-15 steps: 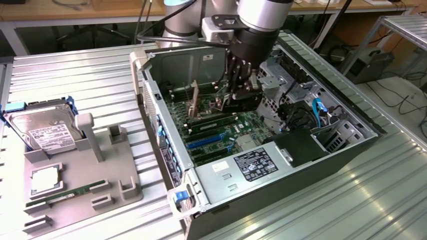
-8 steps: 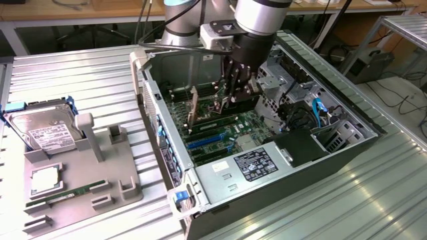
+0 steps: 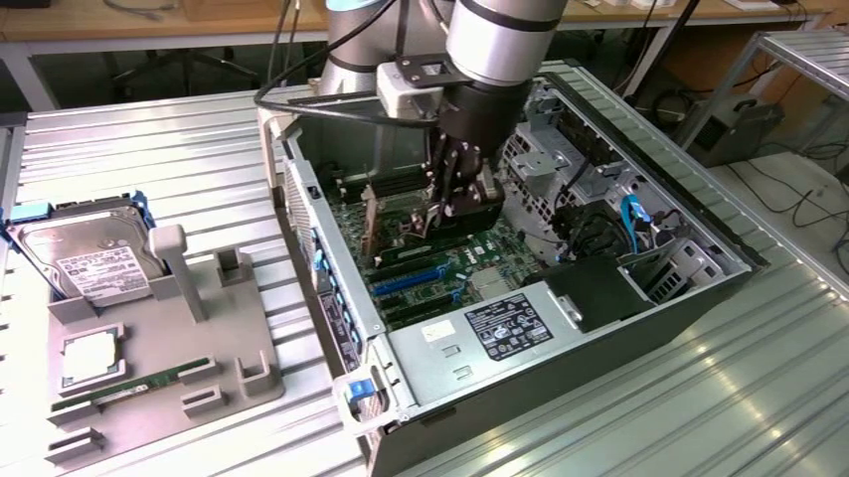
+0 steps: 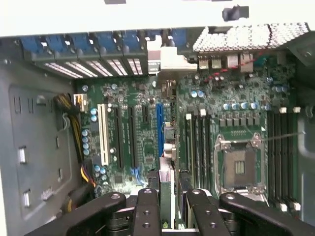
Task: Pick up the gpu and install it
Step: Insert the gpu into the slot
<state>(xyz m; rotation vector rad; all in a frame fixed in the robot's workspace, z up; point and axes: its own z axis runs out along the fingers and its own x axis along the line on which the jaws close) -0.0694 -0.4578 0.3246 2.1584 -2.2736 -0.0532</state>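
**Hand (image 3: 464,199) gripping the gpu (image 4: 166,164) inside the open case**

At the centre of the exterior frame, the hand reaches down into the open computer case (image 3: 690,234). The case lies on its side on the ribbed metal worktop (image 3: 133,139). The hand is clenched on the gpu, which is held edge-on over the motherboard (image 3: 458,273). In the wrist view the card runs lengthwise just beside the blue slot (image 4: 159,125), with its silvery bracket (image 4: 167,61) at the case's rear wall. Whether the card is seated cannot be told. At the left of the exterior frame, a grey fixture (image 3: 199,343) carries a hard drive (image 3: 86,260) and a green memory stick (image 3: 133,383).
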